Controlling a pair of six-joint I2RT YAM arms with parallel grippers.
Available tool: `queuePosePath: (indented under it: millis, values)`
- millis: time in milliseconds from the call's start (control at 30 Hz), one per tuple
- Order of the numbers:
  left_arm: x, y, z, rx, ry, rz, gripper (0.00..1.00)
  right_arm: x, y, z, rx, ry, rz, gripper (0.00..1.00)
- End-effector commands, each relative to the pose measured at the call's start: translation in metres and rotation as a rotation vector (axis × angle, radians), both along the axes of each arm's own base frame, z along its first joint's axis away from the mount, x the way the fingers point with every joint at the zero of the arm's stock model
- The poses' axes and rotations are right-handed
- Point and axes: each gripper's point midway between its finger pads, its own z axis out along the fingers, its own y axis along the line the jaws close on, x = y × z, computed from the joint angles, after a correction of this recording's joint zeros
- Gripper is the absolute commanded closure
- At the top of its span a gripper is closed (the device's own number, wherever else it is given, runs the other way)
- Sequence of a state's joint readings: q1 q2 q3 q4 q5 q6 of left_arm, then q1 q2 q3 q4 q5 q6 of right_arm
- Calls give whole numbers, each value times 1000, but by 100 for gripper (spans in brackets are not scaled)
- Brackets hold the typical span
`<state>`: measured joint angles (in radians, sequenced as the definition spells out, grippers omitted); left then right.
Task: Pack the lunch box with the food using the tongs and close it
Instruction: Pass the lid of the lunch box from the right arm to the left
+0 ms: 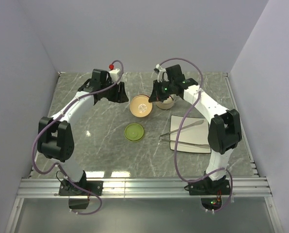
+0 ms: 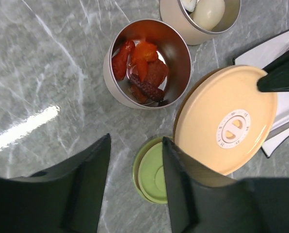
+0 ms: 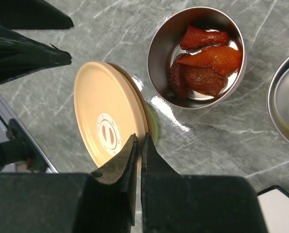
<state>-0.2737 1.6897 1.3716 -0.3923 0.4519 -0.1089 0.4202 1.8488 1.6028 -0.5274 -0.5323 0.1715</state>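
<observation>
A cream lunch box lid (image 3: 108, 114) hangs tilted above the table, and my right gripper (image 3: 139, 138) is shut on its rim. Beside it stands a steel tin (image 2: 147, 63) holding red curved bits and a brown sausage of the food. A second tin (image 2: 200, 14) holds the white egg-like ball (image 2: 210, 12). My left gripper (image 2: 136, 141) is open just left of the lid (image 2: 227, 124), with nothing between its fingers. Far below them a green lid (image 2: 152, 170) lies flat on the table. The silver tongs (image 1: 183, 133) lie untouched on a white tray (image 1: 202, 124).
From above, both grippers (image 1: 119, 94) (image 1: 154, 97) are apart, on either side of the cream lid (image 1: 141, 105) at the table's middle back. The green lid (image 1: 134, 131) sits nearer the front. Grey walls close in the left, back and right sides.
</observation>
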Motion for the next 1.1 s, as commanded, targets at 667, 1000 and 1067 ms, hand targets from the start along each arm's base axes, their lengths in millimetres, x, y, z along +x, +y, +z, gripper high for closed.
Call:
queuePosePath:
  millis: [667,1000,1067]
  values:
    - [-13,-37,23,-161,38,-103,62,11,-2,37,134,-32,-65,100]
    - [-13,-43,18,-169,63,-120,68,12,-2,39,156,-19,-72,100]
    - [-13,-44,18,-174,66,-124,74,13,-2,39,161,-13,-75,100]
